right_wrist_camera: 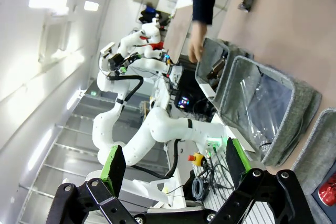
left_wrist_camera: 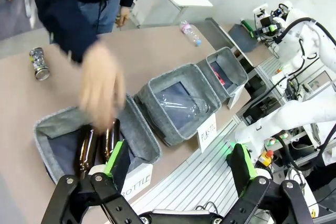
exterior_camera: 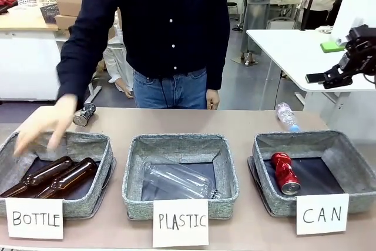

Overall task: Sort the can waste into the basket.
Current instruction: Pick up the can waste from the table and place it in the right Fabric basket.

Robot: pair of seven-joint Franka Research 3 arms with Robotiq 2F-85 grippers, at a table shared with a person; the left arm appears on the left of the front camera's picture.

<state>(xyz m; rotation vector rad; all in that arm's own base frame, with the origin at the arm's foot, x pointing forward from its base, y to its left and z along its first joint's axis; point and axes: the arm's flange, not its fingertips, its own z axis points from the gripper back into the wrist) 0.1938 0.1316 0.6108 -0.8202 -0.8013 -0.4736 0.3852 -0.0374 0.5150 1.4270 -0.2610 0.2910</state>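
Observation:
A dented red can (exterior_camera: pixel 285 173) lies inside the grey CAN basket (exterior_camera: pixel 352 163) at the right. A silvery can (exterior_camera: pixel 84 114) lies on the table at the far left, behind the BOTTLE basket (exterior_camera: pixel 88 201). The person's blurred hand (exterior_camera: pixel 44 127) hovers over that basket, close to the silvery can. My right gripper (exterior_camera: pixel 318 78) hangs high at the right, above and behind the CAN basket, open and empty (right_wrist_camera: pixel 173 163). My left gripper (left_wrist_camera: pixel 178 166) is open above the near table edge, with the silvery can (left_wrist_camera: pixel 38 64) far off at the left.
Two brown glass bottles (exterior_camera: pixel 56 176) lie in the BOTTLE basket. A clear plastic bottle (exterior_camera: pixel 176 180) lies in the PLASTIC basket (exterior_camera: pixel 182 207), and another (exterior_camera: pixel 286 116) lies on the table behind the CAN basket. The person stands at the far edge.

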